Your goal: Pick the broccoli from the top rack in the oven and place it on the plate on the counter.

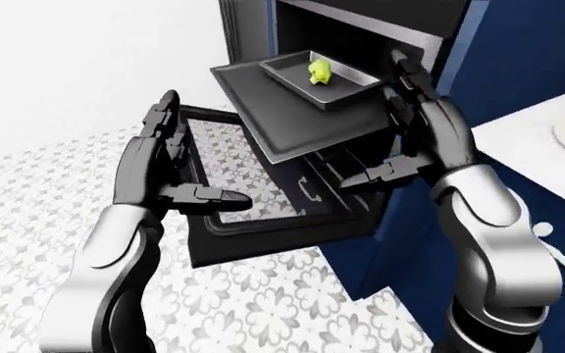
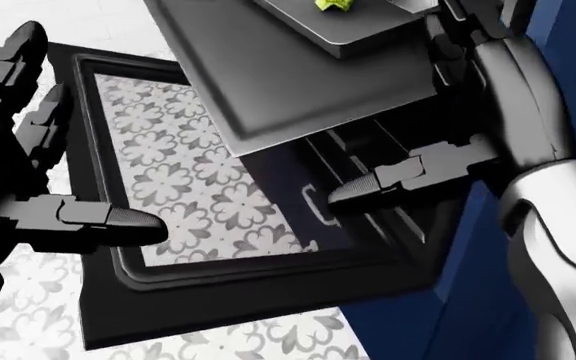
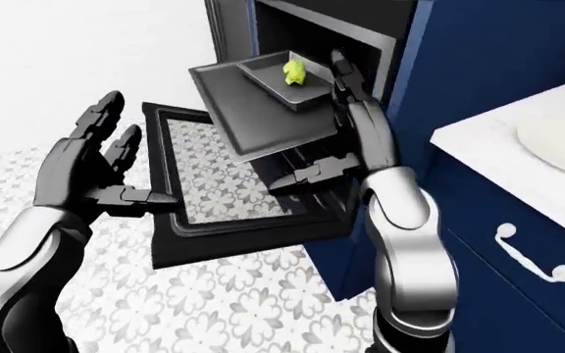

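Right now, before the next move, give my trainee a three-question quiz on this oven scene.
1. True or false: the broccoli lies in a tray on the pulled-out rack.
2. Which is closer to the broccoli? A) left robot hand B) right robot hand
3. Fill in: the oven door hangs ____.

Key: 1 true; 2 B; 3 open. Both hands are empty, fingers spread. The plate sits on the white counter at the right-eye view's right.

Patterned floor tiles (image 3: pixel 233 294); blue cabinet (image 3: pixel 518 294), white handle (image 3: pixel 528 254)
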`<state>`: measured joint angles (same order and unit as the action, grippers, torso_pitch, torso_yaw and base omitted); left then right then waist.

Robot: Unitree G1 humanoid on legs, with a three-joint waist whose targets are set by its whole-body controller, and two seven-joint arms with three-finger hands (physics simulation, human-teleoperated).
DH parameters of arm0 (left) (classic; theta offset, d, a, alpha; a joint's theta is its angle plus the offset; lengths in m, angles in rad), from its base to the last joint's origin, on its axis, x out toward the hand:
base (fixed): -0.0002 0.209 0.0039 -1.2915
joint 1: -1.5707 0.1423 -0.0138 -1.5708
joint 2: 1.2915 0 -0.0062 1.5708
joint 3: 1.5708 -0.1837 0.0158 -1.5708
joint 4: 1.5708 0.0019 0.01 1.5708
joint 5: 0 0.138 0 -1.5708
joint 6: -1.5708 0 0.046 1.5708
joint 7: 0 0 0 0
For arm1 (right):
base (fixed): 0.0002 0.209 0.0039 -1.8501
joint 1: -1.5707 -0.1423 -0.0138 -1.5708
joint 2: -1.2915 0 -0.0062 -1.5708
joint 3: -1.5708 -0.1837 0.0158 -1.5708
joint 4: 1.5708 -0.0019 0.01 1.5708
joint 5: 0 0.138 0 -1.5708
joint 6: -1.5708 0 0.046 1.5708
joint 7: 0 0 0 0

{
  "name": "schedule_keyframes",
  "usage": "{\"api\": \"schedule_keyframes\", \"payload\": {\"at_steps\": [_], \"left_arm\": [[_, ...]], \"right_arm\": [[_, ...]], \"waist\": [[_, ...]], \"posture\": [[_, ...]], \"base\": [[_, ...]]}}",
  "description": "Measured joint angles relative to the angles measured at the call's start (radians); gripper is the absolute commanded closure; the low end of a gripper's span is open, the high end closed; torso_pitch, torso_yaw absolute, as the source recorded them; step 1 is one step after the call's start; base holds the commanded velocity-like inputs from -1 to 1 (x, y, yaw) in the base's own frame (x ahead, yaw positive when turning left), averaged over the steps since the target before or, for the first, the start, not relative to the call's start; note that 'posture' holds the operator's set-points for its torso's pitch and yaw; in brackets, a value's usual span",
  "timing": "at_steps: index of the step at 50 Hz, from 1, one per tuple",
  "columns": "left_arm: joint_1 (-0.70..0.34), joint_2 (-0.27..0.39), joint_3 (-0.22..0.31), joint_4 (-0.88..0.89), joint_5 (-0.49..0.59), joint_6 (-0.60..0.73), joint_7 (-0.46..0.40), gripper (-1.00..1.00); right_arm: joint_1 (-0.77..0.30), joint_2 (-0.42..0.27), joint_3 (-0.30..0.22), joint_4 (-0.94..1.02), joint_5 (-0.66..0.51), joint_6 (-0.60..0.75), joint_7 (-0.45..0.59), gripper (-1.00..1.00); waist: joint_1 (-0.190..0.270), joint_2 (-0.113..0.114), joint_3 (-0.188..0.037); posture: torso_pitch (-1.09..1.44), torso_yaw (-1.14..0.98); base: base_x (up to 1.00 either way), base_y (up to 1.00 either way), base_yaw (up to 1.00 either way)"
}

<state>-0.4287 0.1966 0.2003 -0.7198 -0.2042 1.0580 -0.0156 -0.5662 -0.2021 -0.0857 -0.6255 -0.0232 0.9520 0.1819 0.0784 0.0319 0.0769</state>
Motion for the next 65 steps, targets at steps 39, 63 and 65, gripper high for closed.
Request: {"api": "schedule_keyframes", "payload": {"at_steps": [39, 63, 65], "left_arm": [[-0.053, 0.039, 0.048, -0.061, -0.051, 0.076, 0.046, -1.00], [-0.035, 0.048, 0.042, -0.043, -0.071, 0.089, 0.052, -1.00], [-0.043, 0.050, 0.042, -0.060, -0.072, 0.066, 0.050, -1.00]], "right_arm": [[-0.064, -0.019, -0.015, -0.051, -0.024, 0.020, 0.048, -1.00], [-0.076, -0.025, -0.026, -0.040, -0.014, 0.052, 0.036, -1.00], [-0.086, -0.027, -0.037, -0.050, -0.016, 0.036, 0.030, -1.00]], "waist": [[-0.038, -0.054, -0.030], [-0.066, -0.008, -0.025], [-0.064, -0.032, -0.024]], "posture": [[0.00, 0.00], [0.00, 0.00], [0.00, 0.00]], "base": [[0.18, -0.08, 0.51], [0.10, 0.01, 0.28], [0.32, 0.00, 0.00]]}}
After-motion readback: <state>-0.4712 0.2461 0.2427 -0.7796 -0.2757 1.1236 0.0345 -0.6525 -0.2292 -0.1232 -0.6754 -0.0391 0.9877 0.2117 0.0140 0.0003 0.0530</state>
